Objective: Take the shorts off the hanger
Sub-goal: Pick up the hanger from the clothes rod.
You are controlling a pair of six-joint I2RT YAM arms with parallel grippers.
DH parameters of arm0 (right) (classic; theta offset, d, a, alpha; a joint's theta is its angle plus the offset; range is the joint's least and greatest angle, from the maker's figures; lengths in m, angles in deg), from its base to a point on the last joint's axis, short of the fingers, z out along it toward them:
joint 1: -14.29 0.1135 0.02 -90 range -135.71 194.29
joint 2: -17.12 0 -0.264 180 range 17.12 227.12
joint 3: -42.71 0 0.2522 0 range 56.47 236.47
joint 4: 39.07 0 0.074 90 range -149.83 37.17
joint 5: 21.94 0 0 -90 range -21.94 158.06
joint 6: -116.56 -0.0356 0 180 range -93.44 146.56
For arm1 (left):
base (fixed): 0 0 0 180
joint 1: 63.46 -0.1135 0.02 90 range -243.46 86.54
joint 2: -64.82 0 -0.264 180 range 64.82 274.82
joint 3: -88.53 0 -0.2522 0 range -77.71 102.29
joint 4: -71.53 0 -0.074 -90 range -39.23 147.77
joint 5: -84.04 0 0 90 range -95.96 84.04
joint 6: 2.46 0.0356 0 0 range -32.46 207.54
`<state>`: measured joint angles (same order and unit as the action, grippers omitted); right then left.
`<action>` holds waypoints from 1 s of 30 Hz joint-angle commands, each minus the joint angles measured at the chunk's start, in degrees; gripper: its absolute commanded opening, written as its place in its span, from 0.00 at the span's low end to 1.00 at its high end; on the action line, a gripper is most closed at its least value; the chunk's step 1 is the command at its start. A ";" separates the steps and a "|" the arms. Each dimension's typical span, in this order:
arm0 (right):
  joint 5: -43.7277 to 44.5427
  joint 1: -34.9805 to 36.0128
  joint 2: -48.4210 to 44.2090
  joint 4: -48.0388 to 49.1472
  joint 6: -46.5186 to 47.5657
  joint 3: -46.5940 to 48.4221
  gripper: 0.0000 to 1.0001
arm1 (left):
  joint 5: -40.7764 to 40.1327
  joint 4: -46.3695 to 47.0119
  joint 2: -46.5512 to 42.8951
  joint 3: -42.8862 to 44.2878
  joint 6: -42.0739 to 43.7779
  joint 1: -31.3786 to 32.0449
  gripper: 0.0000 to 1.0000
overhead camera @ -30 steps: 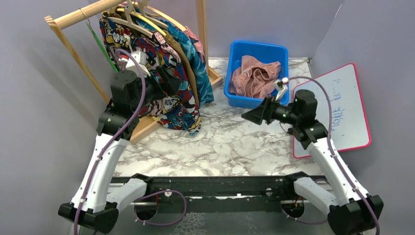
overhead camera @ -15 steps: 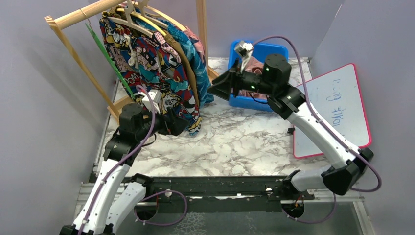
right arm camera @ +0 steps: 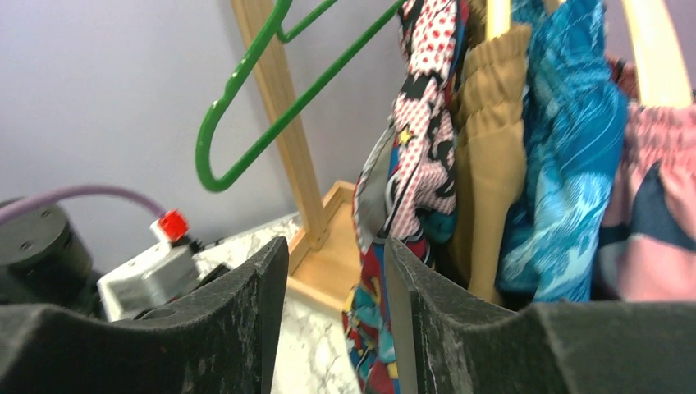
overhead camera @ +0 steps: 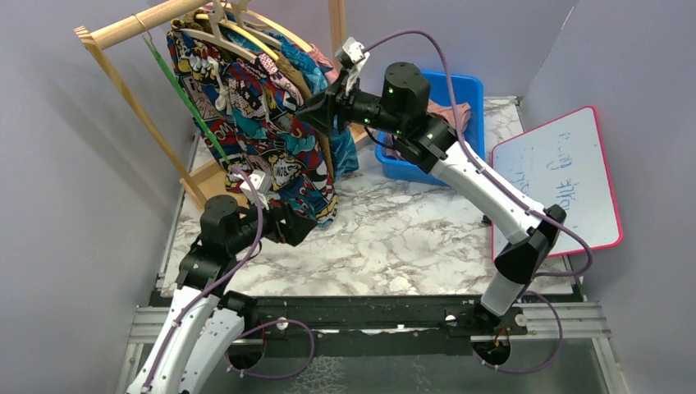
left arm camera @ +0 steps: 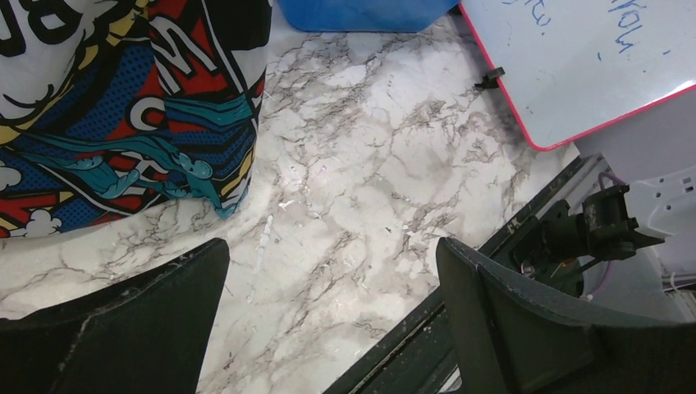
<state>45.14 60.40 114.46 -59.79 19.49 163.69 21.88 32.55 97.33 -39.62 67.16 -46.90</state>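
Two empty grippers. Right gripper (overhead camera: 307,112), poised half-open by the rack (overhead camera: 123,29), should pinch the comic-print shorts (overhead camera: 271,139) next; left gripper (overhead camera: 297,223) gapes.

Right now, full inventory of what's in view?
rack: 1, light wood, table's far left
wooden hangers: several, pale, on rack
green hanger: 1, bare, rack's left end
comic-print shorts: 1, multicolour, hung nearest front
olive-brown shorts: 1, hung behind those
teal shorts: 1, hung next
pink-navy shorts: 1, hung last
dusty pink shorts: 1, in bin
bin: 1, blue, far centre
whiteboard: 1, pink-framed, right
table: 1, white marble
left gripper: 1, black, open, low by comic-print hem
right gripper: 1, black, jaws apart, raised at rack
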 commanded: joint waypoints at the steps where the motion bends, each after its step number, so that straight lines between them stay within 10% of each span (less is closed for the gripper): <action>1: 2.38 0.86 4.50 1.29 4.07 6.14 0.48 | -1.61 6.07 -2.40 -3.75 0.47 -0.12 0.99; 10: 2.14 3.37 12.46 -3.86 10.14 14.51 0.32 | -6.11 7.18 -3.30 -4.12 1.93 -0.12 0.99; 21: 23.57 7.77 19.07 -4.72 14.45 23.29 0.43 | -6.26 7.14 -4.10 -4.23 1.92 -0.12 0.99; 30: 19.03 7.73 26.04 -10.34 13.80 34.30 0.35 | -6.22 7.22 -3.64 -4.20 1.92 -0.17 0.99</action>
<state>64.48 68.07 137.61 -66.94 33.04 193.85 16.52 38.00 93.97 -43.84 68.36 -46.88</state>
